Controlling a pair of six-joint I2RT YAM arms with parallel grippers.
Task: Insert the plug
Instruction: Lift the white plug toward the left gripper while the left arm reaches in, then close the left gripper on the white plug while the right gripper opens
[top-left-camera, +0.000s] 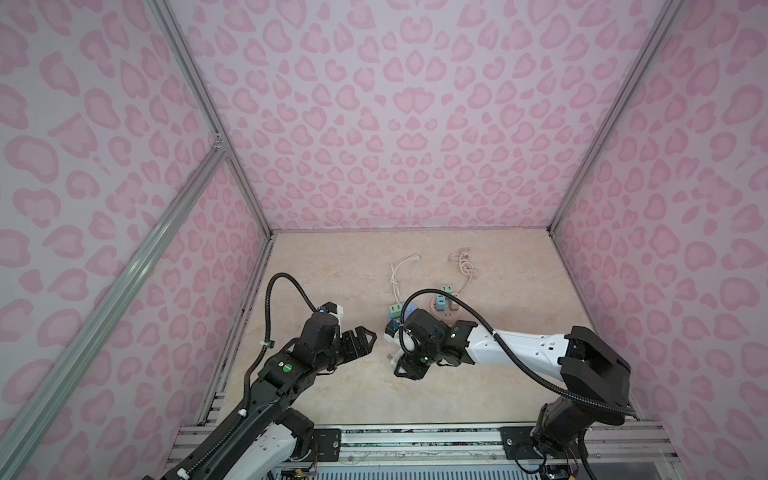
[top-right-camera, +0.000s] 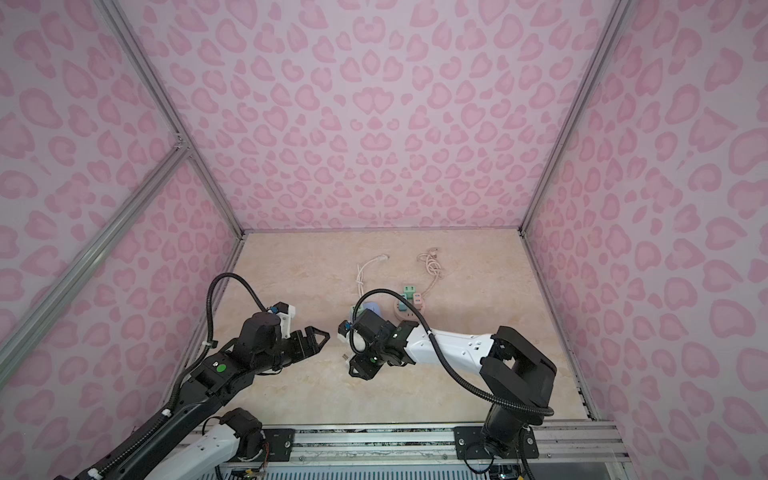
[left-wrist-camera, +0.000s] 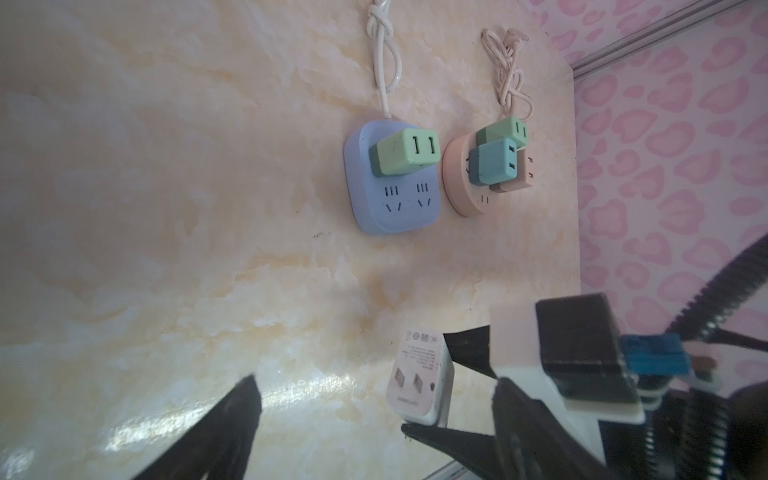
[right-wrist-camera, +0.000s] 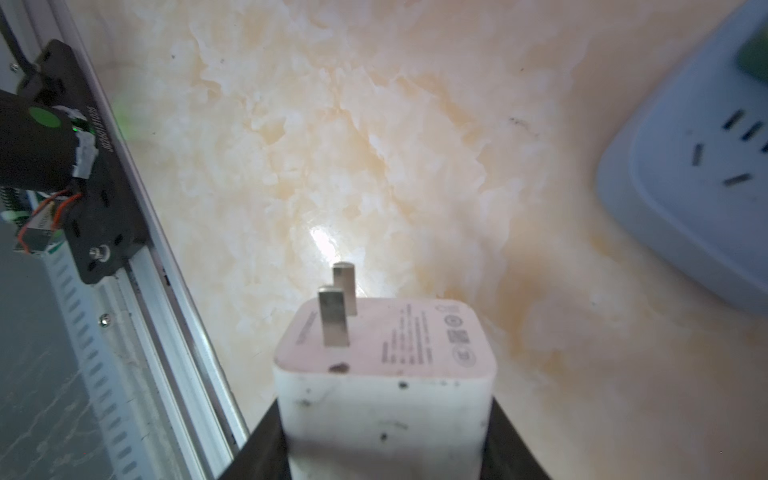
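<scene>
The right hand (right-wrist-camera: 384, 453) is clamped on a white square plug (right-wrist-camera: 386, 357), one black finger on each side of the body, with its two flat metal prongs (right-wrist-camera: 338, 311) bare and in no socket. In both top views the plug sits in the middle of the cream marble-patterned desk (top-left-camera: 332, 395), between the two arms. It is on the near side of a pale-blue rounded socket block (left-wrist-camera: 390, 212) and apart from it.

The left hand (top-left-camera: 368, 340) hangs just left of the plug with its jaws wide apart and nothing between them.

A light-green cube adapter (left-wrist-camera: 405, 158) is seated in the far part of the blue block. The two sets of slots (left-wrist-camera: 116, 197) on its near part are uncovered, and a white knotted cord (left-wrist-camera: 380, 62) runs away from it across the desk.

Just beside the block lies a pink round socket base (left-wrist-camera: 461, 199). It is crowded with a teal cube adapter (left-wrist-camera: 492, 166), a green cube adapter (left-wrist-camera: 500, 131) and a beige cube adapter (left-wrist-camera: 521, 174), and trails a knotted beige cord (left-wrist-camera: 507, 75).

Pink leopard-print walls (top-left-camera: 415, 104) enclose the desk on three sides.
</scene>
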